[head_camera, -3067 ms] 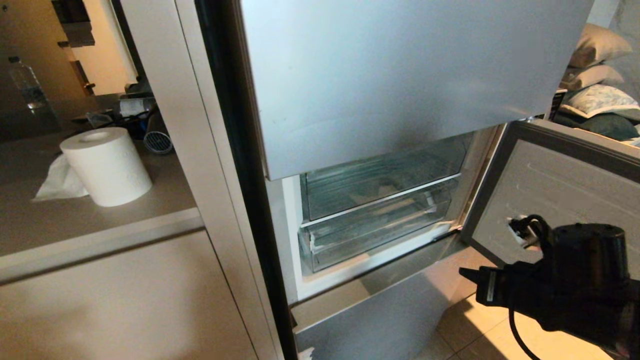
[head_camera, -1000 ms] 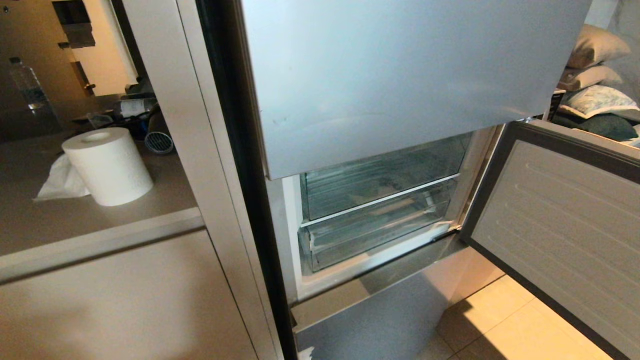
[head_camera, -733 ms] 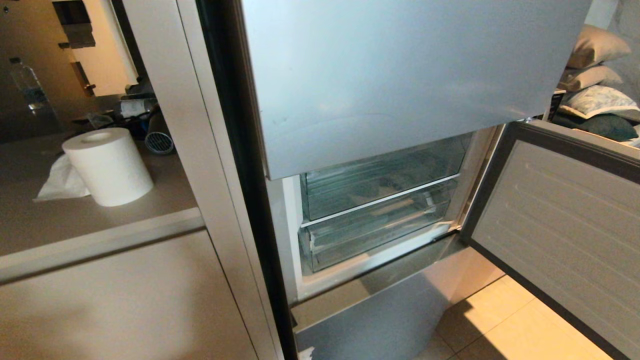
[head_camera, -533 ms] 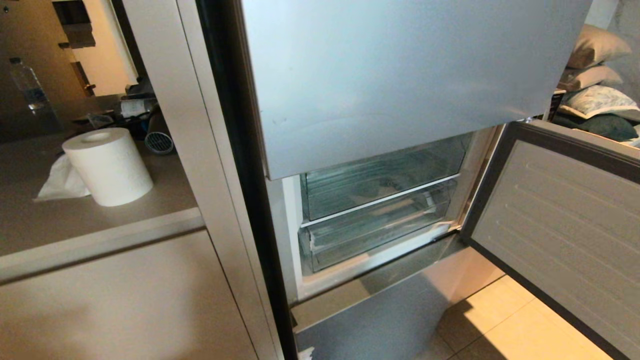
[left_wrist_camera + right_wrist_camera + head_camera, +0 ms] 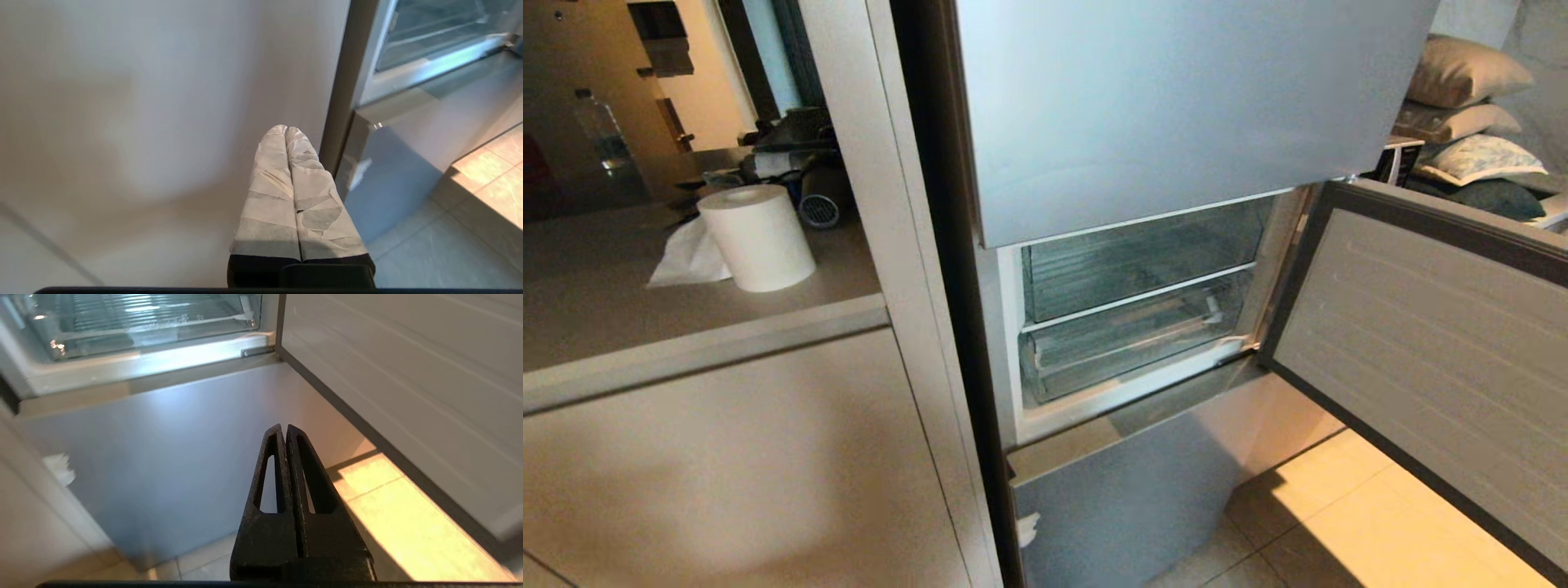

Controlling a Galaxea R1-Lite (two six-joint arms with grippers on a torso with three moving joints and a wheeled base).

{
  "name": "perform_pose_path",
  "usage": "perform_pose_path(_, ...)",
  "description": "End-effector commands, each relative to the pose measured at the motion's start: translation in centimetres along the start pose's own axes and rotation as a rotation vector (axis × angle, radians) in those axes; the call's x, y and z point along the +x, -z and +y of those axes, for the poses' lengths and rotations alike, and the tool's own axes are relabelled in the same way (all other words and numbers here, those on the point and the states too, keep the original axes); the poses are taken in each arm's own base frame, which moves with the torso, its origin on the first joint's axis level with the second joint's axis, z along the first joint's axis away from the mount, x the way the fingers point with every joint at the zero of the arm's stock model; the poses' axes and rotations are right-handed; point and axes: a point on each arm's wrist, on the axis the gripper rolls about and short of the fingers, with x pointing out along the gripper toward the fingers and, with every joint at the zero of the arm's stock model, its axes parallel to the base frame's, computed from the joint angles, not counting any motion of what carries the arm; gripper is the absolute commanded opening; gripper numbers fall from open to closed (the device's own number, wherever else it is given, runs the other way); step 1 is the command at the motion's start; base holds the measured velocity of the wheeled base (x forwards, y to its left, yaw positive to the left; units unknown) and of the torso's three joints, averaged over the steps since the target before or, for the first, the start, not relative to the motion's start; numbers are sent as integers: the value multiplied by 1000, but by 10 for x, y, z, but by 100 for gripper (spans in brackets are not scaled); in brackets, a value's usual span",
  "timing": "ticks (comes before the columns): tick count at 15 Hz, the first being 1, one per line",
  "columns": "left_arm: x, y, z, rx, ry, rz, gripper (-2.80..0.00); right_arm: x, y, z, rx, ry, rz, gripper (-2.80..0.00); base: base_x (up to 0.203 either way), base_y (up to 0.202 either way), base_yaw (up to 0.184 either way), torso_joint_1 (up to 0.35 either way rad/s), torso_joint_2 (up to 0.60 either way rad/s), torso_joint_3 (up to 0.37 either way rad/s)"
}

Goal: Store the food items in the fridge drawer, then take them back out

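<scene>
The food items are out of view. The fridge's middle compartment is open, with two clear drawers stacked inside, both pushed in. The upper ribbed one is the fridge drawer (image 5: 1143, 257); below it sits a clear bin (image 5: 1127, 343) whose front (image 5: 163, 326) carries faint lettering. Neither arm shows in the head view. My left gripper (image 5: 286, 128), fingers wrapped in white tape, is shut and empty, low beside the beige cabinet side (image 5: 143, 122). My right gripper (image 5: 284, 426), black, is shut on nothing, low in front of the silver-blue lower fridge panel (image 5: 171, 457).
The open compartment door (image 5: 1421, 343) swings out to the right over the tiled floor (image 5: 1339, 531). On the counter (image 5: 686, 327) to the left stands a paper towel roll (image 5: 758, 237), with a bottle (image 5: 600, 131) behind it. Pillows (image 5: 1462, 73) are stacked at the far right.
The whole head picture has shifted, so the camera has moved. The right arm, at the lower right three seconds ago, is no longer in the head view. The drawers and door stand as before.
</scene>
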Motion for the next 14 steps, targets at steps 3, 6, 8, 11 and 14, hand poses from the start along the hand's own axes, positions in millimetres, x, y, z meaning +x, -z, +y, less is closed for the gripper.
perform_pose_path(3, 0, 0, 0, 0, -1, 0, -280, 0, 0, 0, 0, -1, 0, -280, -196, 0, 2, 2, 4, 4)
perform_pose_path(6, 0, 0, 0, 0, -1, 0, -280, 0, 0, 0, 0, 0, -1, -280, -170, 0, 1, 1, -1, 4)
perform_pose_path(8, 0, 0, 0, 0, -1, 0, -280, 0, 0, 0, 0, -1, 0, -280, 0, 0, 0, 0, 0, 0)
perform_pose_path(11, 0, 0, 0, 0, -1, 0, -280, 0, 0, 0, 10, 2, -2, -280, 0, 0, 0, 0, 0, 0)
perform_pose_path(14, 0, 0, 0, 0, -1, 1, -280, -4, -15, -2, 72, 75, -70, -280, 0, 0, 0, 0, 0, 0)
